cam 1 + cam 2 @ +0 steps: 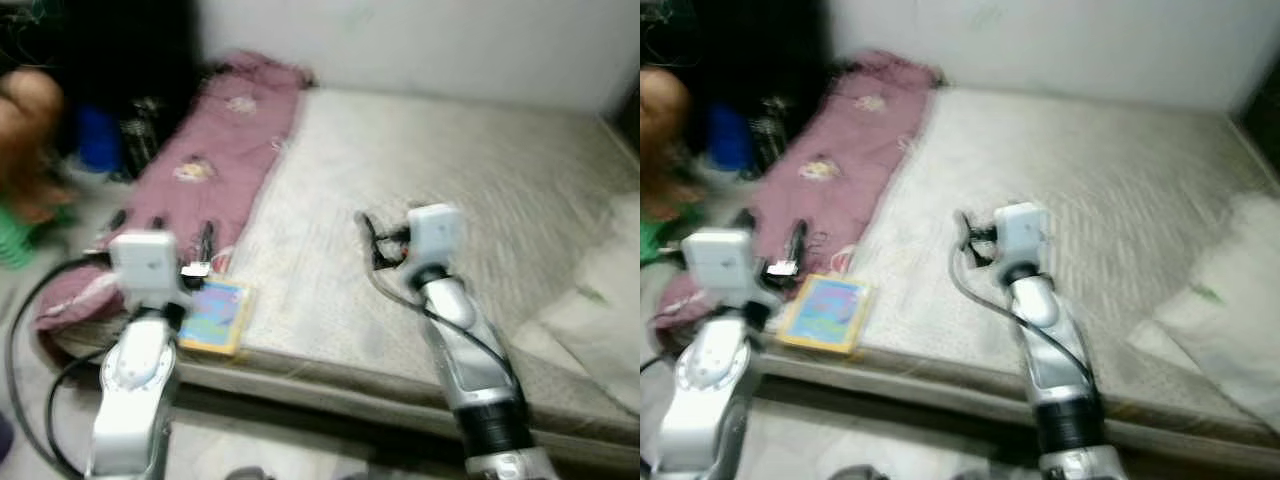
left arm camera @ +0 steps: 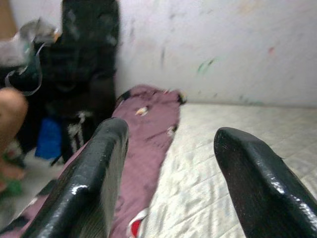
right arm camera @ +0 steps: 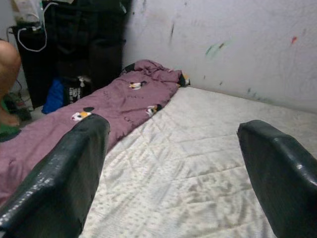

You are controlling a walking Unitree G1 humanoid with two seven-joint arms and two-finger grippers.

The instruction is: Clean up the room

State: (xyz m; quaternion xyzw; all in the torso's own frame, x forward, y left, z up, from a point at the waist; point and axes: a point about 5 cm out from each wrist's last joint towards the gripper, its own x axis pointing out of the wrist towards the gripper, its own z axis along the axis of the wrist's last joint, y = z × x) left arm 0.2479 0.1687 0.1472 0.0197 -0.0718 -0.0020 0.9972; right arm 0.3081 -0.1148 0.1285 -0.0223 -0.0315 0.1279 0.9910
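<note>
A pale quilted mattress (image 1: 440, 190) took up most of the scene, set low on the floor and running back to a white, paint-flecked wall (image 3: 237, 39). Along the mattress's left edge lay a long mauve blanket (image 1: 215, 150) printed with small cartoon figures, bunched at the far end near the wall and trailing down toward the near left corner. At the near right corner of the mattress sat a rumpled white sheet or pillow (image 1: 600, 300); the blur left it unclear which. Off the left side of the bed stood a dark piece of furniture (image 3: 74, 39) with a blue object (image 1: 98, 138) at its foot, and part of a person's bare limb (image 1: 30, 110) showed at the far left edge. The right arm reached out over the middle of the mattress, and the right gripper (image 3: 173, 163) hovered above the bare quilting with its two black fingers spread wide apart and nothing between them. The left arm was held out over the near left corner of the bed, and the left gripper (image 2: 168, 168) likewise had its fingers parted and empty, pointing along the blanket toward the wall. Just beside the left arm, flat on the near left corner of the mattress and touching the blanket's edge, lay a small colourful picture book (image 1: 213, 315) with a yellow border and blue cover.
</note>
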